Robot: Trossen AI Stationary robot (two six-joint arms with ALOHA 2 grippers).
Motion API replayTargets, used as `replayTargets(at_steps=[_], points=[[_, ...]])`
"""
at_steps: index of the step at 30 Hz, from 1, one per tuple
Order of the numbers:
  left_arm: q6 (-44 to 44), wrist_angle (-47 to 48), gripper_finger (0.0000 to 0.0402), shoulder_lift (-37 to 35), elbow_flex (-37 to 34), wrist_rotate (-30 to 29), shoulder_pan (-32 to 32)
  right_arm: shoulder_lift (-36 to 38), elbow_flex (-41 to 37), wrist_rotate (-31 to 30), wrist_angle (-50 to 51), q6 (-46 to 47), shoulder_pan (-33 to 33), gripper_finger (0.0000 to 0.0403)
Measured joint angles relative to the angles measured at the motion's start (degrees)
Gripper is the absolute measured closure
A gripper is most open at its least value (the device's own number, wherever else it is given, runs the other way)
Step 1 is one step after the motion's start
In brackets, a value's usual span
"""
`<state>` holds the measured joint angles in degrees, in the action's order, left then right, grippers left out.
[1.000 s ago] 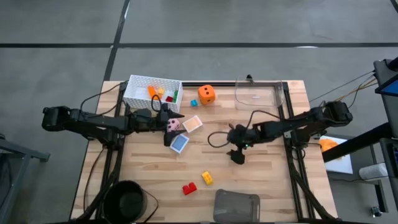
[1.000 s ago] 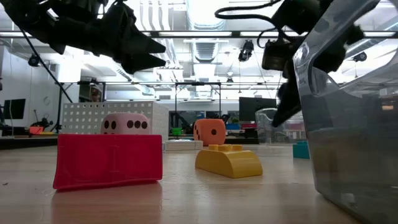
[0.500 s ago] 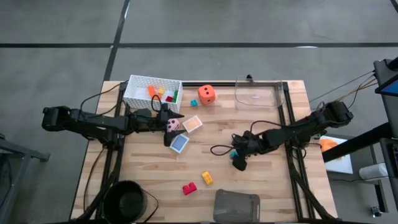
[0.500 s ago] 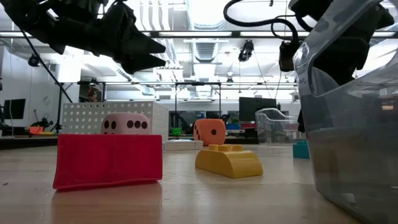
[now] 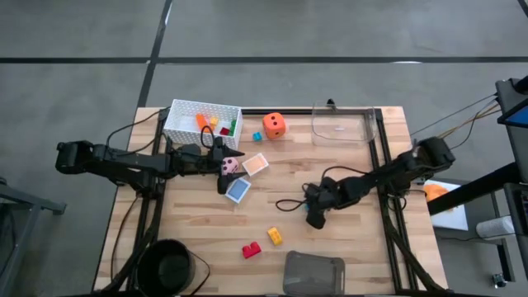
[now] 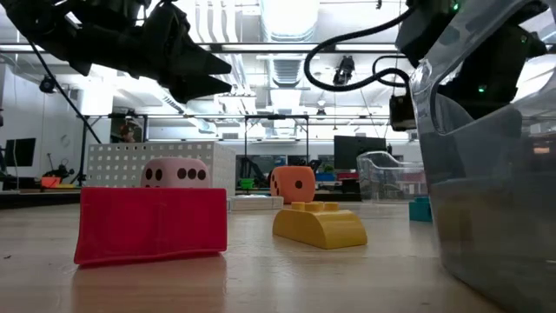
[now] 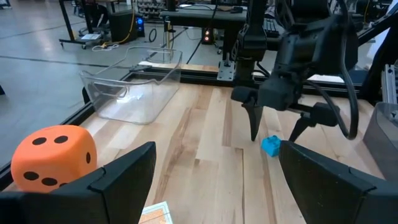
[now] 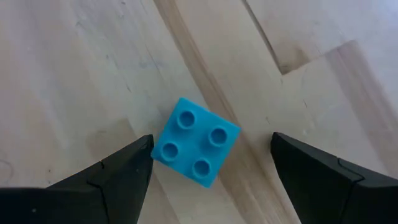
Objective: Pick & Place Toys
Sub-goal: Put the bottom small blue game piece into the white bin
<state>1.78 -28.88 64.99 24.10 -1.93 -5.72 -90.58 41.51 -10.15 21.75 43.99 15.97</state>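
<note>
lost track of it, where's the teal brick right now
The teal brick lies flat on the bare wood right of the table's centre, framed between the open fingers of the right gripper just above it, well apart from the other toys.

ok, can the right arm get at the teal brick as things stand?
Probably yes. The right gripper hangs open right above the teal brick, one finger on either side, and the bare table around the brick holds nothing in the way.
</note>
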Motion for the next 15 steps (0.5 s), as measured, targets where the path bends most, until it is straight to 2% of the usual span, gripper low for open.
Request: replayTargets(at_steps=[8,11,15], points=[[0.0,0.23,0.006,0.0,-0.02,0.0,0.0,-2.69,2.54,-1.21,2.15,-1.81,0.54,0.0091],[-0.01,0.33,0.006,0.0,-0.02,-0.02,0.0,-3.1,2.99,-1.19,2.04,-2.44,0.66,0.0125],[-0.01,0.42,0.006,0.0,-0.02,-0.02,0.0,-3.26,3.05,-0.79,1.41,-2.83,0.66,0.0199]])
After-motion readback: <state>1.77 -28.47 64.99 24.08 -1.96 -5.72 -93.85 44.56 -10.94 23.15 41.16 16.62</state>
